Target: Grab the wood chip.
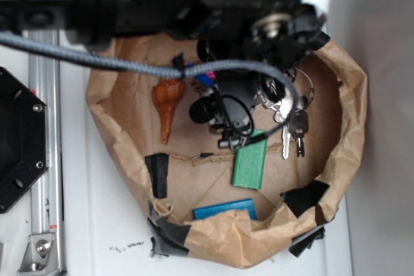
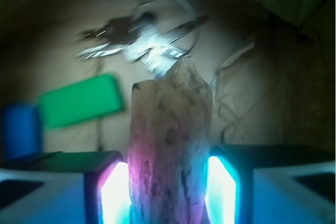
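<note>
The wood chip (image 2: 170, 145), a rough, pale brown streaky piece, stands lengthwise between my gripper's (image 2: 168, 192) two glowing pads in the wrist view. Both pads (image 2: 113, 192) press against its sides, so the gripper is shut on it. In the exterior view the gripper (image 1: 223, 124) hangs over the middle of the brown paper bag (image 1: 349, 114), and the black arm and cables hide the chip.
Inside the bag lie an orange conch shell (image 1: 169, 105), a green block (image 1: 250, 163), a blue block (image 1: 224, 209) and a bunch of keys (image 1: 291, 121). The wrist view shows the keys (image 2: 142, 45) beyond the chip and the green block (image 2: 81, 100) to its left. A metal rail (image 1: 45, 159) runs left of the bag.
</note>
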`<state>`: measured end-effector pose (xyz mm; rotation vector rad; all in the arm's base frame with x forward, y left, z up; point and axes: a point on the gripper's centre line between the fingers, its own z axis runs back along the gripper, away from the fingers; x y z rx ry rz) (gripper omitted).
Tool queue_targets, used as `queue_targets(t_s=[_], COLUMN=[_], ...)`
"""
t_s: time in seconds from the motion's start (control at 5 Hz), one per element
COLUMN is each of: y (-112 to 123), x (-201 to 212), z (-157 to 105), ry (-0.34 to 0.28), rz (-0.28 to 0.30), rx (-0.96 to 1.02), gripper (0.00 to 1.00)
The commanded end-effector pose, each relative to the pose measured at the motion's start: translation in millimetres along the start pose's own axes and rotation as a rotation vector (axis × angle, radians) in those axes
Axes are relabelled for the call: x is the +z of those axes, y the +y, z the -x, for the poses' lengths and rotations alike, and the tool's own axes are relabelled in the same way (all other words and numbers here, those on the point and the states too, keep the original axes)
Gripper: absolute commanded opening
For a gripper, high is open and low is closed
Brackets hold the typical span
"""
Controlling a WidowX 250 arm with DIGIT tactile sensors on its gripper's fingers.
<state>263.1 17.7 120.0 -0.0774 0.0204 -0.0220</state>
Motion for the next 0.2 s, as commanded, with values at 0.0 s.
queue_targets(t_s=[0.0], y=[-16.6], x=[29.8], z=[12.6], ry=[-0.1], rz=[-0.083], rx=[-0.068], gripper=[0.0])
